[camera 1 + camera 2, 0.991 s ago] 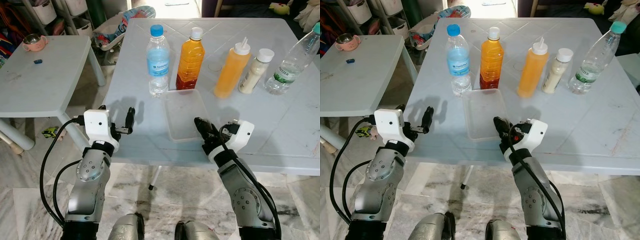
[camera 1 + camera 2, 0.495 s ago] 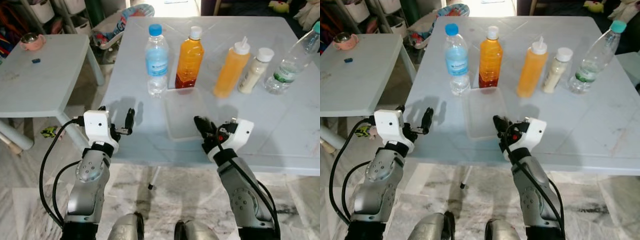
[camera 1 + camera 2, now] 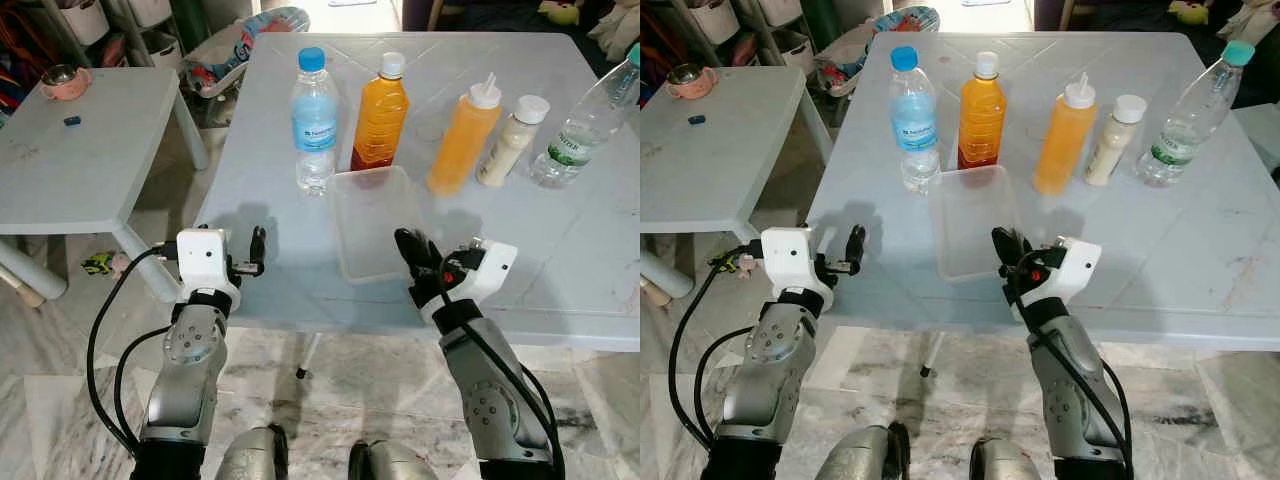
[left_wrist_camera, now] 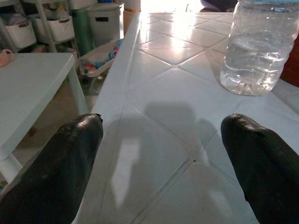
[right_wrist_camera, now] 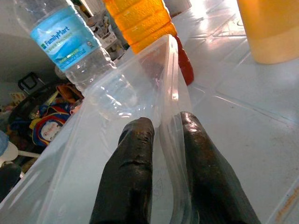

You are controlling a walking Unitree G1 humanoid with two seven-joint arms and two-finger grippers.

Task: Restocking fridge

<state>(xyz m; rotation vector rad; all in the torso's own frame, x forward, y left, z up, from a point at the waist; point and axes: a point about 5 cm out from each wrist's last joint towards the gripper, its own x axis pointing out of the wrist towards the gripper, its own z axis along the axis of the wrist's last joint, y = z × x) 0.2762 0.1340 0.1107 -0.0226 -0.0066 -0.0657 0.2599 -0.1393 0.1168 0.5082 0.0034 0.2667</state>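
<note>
A clear plastic container (image 3: 372, 225) is held up, tilted, just over the front middle of the white table (image 3: 560, 250). My right gripper (image 3: 412, 252) is shut on its near right rim, one finger (image 5: 135, 163) inside the wall and one outside. Behind it stand a blue-capped water bottle (image 3: 316, 120), an orange drink bottle (image 3: 381, 118), an orange squeeze bottle (image 3: 463, 140), a cream sauce bottle (image 3: 511, 142) and a teal-capped clear bottle (image 3: 588, 120). My left gripper (image 4: 163, 135) is open over the table's front left edge, holding nothing, with the water bottle (image 4: 259, 51) ahead of it.
A smaller white table (image 3: 90, 170) stands to the left with a pink cup (image 3: 62, 80) and a small blue item (image 3: 73, 121). Storage bins and a bag sit behind it. A small toy (image 3: 100, 265) lies on the marble floor.
The container's outline has grown and its far edge now reaches the bottles' bases, with my right gripper on its rim. My left gripper has shifted slightly lower and to the right.
</note>
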